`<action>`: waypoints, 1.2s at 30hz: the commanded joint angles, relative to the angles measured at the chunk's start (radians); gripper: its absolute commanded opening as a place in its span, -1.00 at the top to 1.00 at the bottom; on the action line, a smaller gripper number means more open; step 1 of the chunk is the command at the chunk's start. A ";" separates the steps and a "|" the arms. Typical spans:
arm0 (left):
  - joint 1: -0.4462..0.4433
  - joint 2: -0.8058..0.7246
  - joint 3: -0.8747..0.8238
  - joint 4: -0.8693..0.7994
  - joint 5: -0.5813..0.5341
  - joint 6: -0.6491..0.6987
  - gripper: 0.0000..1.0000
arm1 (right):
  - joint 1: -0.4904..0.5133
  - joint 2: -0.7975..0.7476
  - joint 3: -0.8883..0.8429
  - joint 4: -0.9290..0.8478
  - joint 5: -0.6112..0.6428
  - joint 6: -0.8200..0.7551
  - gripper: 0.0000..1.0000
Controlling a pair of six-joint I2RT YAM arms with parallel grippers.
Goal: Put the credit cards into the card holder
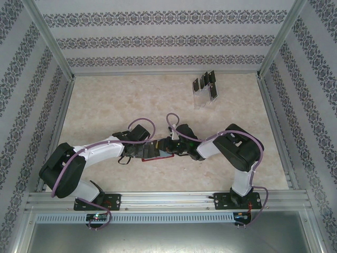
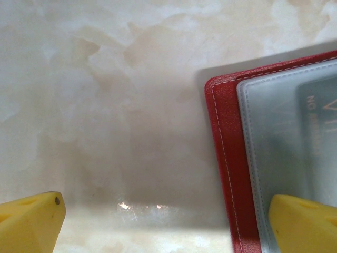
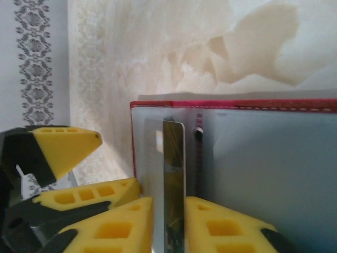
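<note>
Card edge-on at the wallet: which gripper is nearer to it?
Right. The right gripper has the card between its fingers. The left gripper is open at the wallet's corner, one finger over the wallet, not touching this card.

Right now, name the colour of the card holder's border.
Red with pale stitching; the card holder shows best in the left wrist view.

Card holder red stitched leather-look; glossy card; marbled table.
</note>
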 commanded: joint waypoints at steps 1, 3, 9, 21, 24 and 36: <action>0.002 -0.008 -0.010 -0.031 -0.016 -0.004 -1.00 | 0.005 -0.070 0.019 -0.097 -0.018 -0.039 0.25; 0.002 -0.021 -0.003 -0.043 -0.021 -0.002 -1.00 | -0.002 -0.115 0.023 -0.156 -0.013 -0.063 0.17; 0.003 -0.076 0.030 -0.081 -0.027 0.002 -1.00 | -0.036 -0.200 0.018 -0.286 0.012 -0.125 0.14; -0.036 0.001 0.168 -0.046 0.050 0.006 -1.00 | -0.067 -0.133 -0.028 -0.281 0.070 -0.135 1.00; -0.056 0.049 0.188 -0.016 0.058 -0.002 -1.00 | -0.067 -0.112 -0.036 -0.273 0.077 -0.132 1.00; -0.083 0.179 0.195 0.047 0.046 -0.011 -1.00 | -0.071 -0.086 -0.057 -0.257 0.094 -0.116 1.00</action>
